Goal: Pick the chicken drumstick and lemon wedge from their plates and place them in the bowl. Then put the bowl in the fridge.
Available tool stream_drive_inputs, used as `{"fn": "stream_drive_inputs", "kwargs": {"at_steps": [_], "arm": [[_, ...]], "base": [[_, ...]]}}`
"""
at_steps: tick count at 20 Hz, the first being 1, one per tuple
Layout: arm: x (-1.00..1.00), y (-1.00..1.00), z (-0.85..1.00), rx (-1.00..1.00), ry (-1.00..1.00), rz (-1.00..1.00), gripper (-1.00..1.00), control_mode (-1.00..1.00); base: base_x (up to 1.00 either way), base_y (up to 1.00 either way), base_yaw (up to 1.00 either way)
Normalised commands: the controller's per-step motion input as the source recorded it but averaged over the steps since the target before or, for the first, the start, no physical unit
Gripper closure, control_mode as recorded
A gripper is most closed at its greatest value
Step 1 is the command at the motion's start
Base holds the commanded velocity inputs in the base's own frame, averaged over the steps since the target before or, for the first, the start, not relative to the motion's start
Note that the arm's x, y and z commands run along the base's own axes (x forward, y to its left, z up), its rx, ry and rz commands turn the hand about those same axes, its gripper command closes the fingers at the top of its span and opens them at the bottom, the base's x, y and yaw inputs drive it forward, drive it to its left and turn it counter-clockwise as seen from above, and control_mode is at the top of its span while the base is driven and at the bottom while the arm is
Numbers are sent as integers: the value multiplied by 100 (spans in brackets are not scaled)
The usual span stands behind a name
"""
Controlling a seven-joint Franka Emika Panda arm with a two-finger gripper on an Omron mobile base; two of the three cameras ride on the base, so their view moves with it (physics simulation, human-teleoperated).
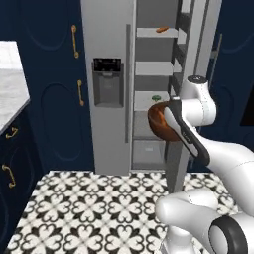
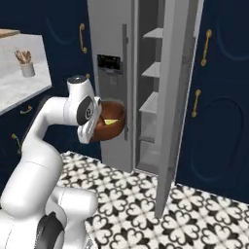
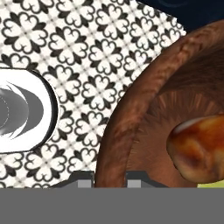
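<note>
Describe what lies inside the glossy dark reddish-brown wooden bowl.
Inside the glossy dark reddish-brown wooden bowl lie a reddish-brown chicken drumstick and a yellow-green lemon wedge. The drumstick's bone end and the bowl's floor beneath them are hidden.

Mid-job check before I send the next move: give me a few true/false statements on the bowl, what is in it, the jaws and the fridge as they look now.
1. The gripper is shut on the bowl, its jaws pinching the rim. True.
2. The bowl already rests on a fridge shelf. False: it is held in the air in front of the fridge, over the patterned floor.
3. The chicken drumstick lies inside the bowl. True.
4. The bowl holds no lemon wedge. False: the lemon wedge shows inside it in the right base view.
5. Both fridge doors are shut. False: one stands open, baring the shelves.
</note>
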Motion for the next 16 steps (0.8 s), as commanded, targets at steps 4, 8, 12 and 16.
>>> {"fn": "stream_drive_inputs", "kwargs": {"at_steps": [4, 8, 12, 16], "arm": [[0, 0, 0, 0, 0, 0, 100, 100], [0, 0, 0, 0, 0, 0, 100, 100], [0, 0, 0, 0, 0, 0, 100, 100], [0, 0, 0, 0, 0, 0, 100, 100]], "base": [[91, 66, -59], [100, 51, -51], [73, 26, -9], [50, 5, 8]]}}
